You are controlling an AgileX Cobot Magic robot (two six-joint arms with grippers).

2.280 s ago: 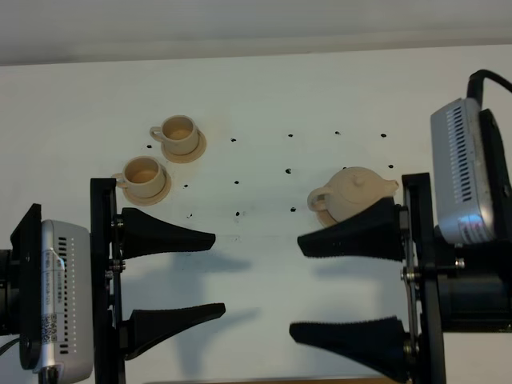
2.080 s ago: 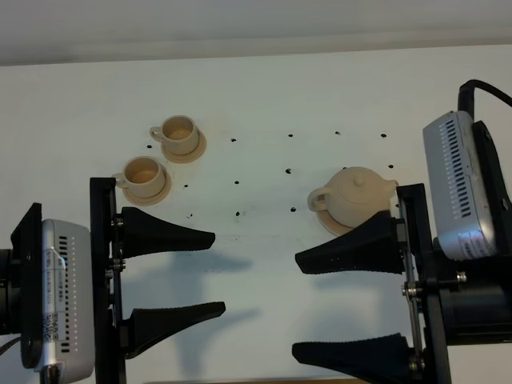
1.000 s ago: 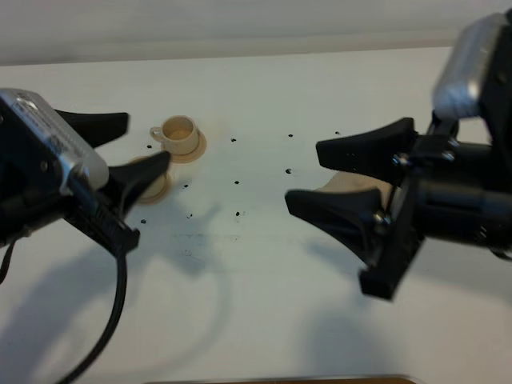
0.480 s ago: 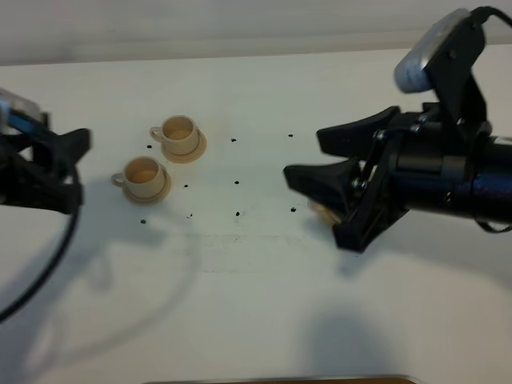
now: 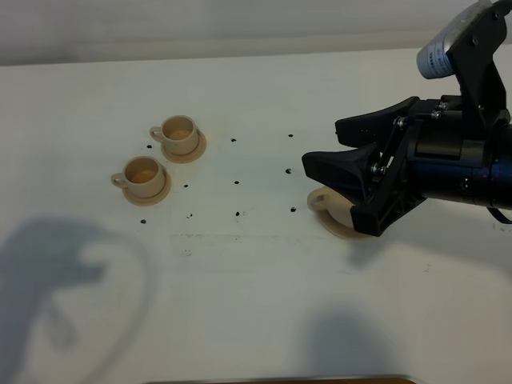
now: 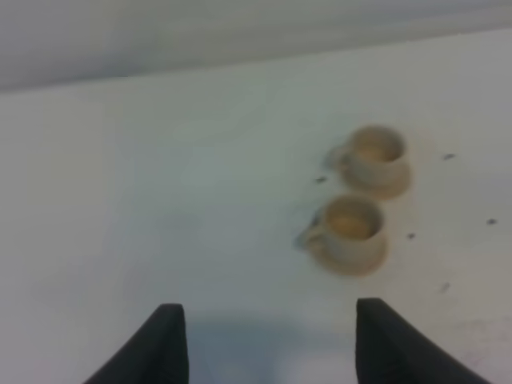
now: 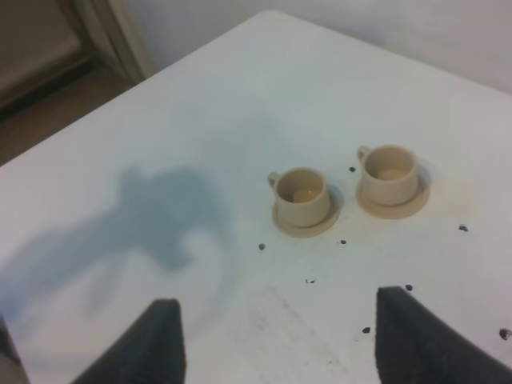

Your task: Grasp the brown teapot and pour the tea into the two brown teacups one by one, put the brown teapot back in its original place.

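Two brown teacups stand on saucers at the left of the white table, one (image 5: 180, 134) farther back and one (image 5: 144, 176) nearer. My right gripper (image 5: 322, 145) hovers open over the brown teapot (image 5: 322, 199), hiding all but its tan edge. Under it, the rim of the tan disc (image 5: 344, 231) shows. The right wrist view looks between the open gripper (image 7: 278, 300) at both cups (image 7: 302, 196) (image 7: 390, 174), not the teapot. My left gripper (image 6: 270, 320) is open and empty, well short of the cups (image 6: 348, 228) (image 6: 376, 156); it is outside the high view.
Several small dark specks (image 5: 237, 182) dot the table between the cups and the teapot. The left arm's shadow (image 5: 56, 272) lies on the front left of the table. In the right wrist view the table's edge (image 7: 160, 72) and the floor beyond it show.
The left arm has drawn off to the left, out of the high view, leaving only its shadow. The right gripper has shifted right, still open over the teapot.
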